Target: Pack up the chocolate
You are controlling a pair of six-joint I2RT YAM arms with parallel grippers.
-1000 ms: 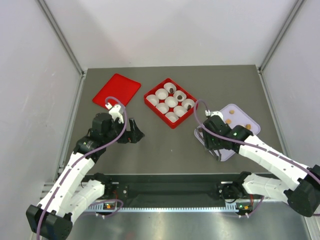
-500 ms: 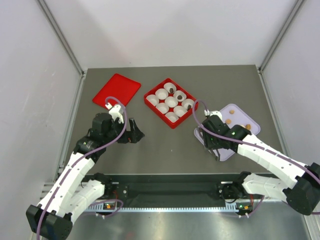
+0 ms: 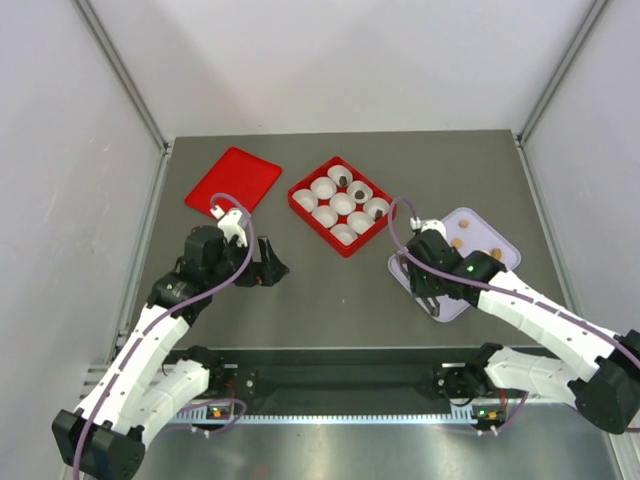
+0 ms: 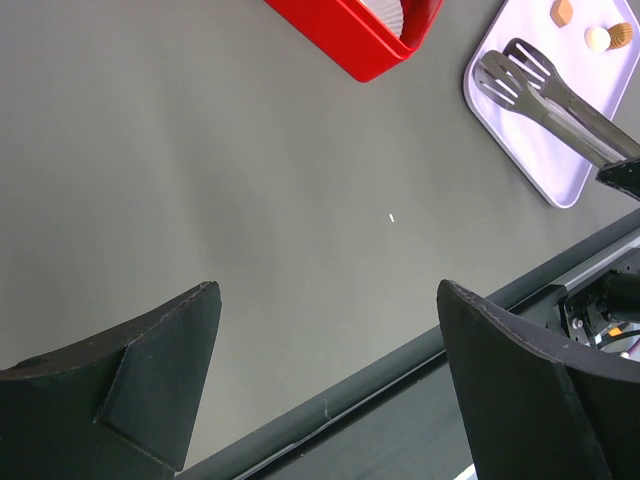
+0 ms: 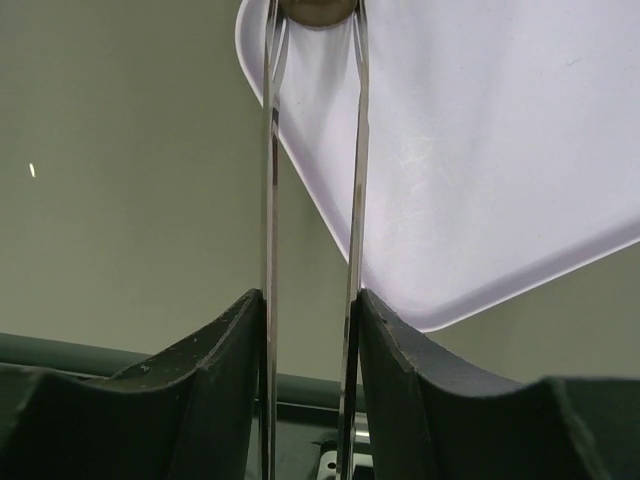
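Dark chocolate piece (image 5: 320, 10) caught between the tips of metal tongs (image 5: 353, 200) at the corner of the lavender tray (image 5: 500, 150).

The piece is small, round and dull brown, only partly in view; whether it is lifted off the tray cannot be told. The right gripper (image 5: 310, 310) clamps the tongs' two arms between its fingers. Tan pieces (image 4: 597, 38) lie farther back on the tray. More dark pieces (image 3: 344, 181) sit in white paper cups (image 3: 322, 186) in the red box (image 3: 293, 196). The left gripper (image 4: 325, 300) hangs spread wide and empty above the grey table (image 4: 250, 180).
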